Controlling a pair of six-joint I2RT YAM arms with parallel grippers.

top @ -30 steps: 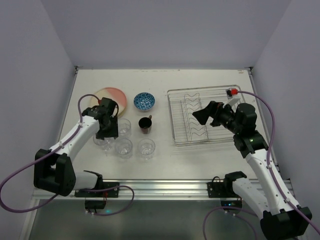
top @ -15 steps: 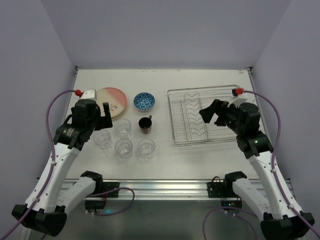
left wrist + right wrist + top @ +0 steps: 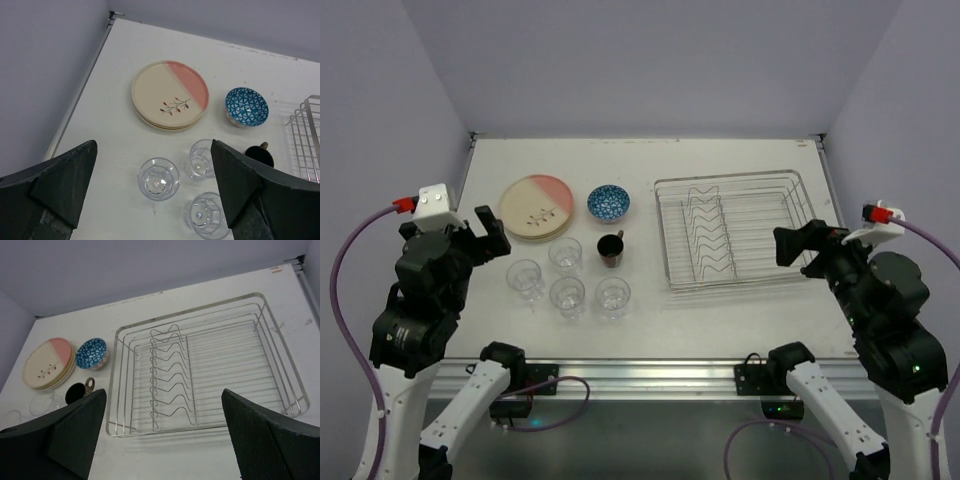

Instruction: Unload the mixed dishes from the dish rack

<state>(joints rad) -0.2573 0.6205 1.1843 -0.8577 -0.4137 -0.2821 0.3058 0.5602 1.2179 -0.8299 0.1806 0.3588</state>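
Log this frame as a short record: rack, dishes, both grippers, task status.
dish rack: right half of table, no dishes inside
plates: stacked at far left, top one part pink
bowl: right of the plates
mug: just nearer than the bowl
tumblers: four, clustered nearer than the plates
left gripper: open, holding nothing, over the table's left edge
right gripper: open, holding nothing, at the rack's right end
task status: appears done
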